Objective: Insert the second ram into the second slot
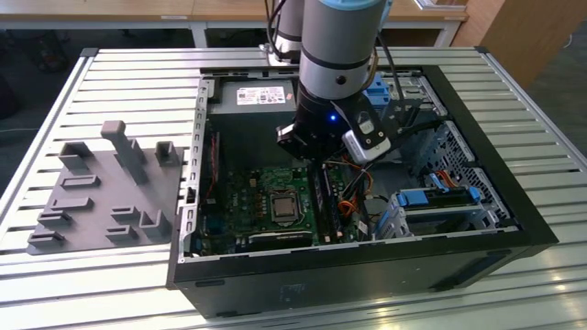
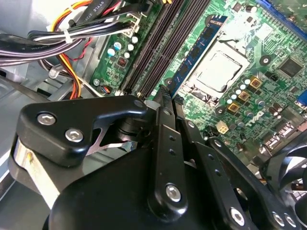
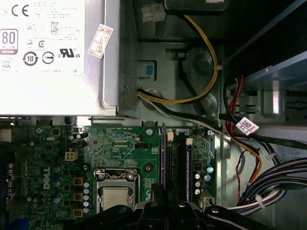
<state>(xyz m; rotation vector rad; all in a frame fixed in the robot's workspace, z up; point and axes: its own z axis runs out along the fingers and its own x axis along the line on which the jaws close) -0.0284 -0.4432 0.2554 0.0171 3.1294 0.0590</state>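
The second ram (image 2: 194,55) is a dark blue stick standing on edge, running along the memory slots (image 2: 158,48) on the side nearest the CPU socket (image 2: 216,72). My gripper (image 2: 170,96) has its black fingers closed on the near end of the stick. In the first wrist view the ram (image 3: 165,158) appears edge-on as a thin dark line reaching out from the gripper (image 3: 165,203), beside the other slots (image 3: 184,163). I cannot tell whether it is seated. In the exterior view the gripper (image 1: 317,157) hangs low inside the open computer case (image 1: 367,251), over the motherboard.
Bundled cables (image 2: 72,33) lie close beside the slots, opposite the CPU socket (image 3: 115,196). The power supply (image 3: 53,52) borders the board at the far end. Blue drive-bay clips (image 1: 440,199) sit at the exterior view's right. A grey holder fixture (image 1: 101,192) rests on the slatted table, left of the case.
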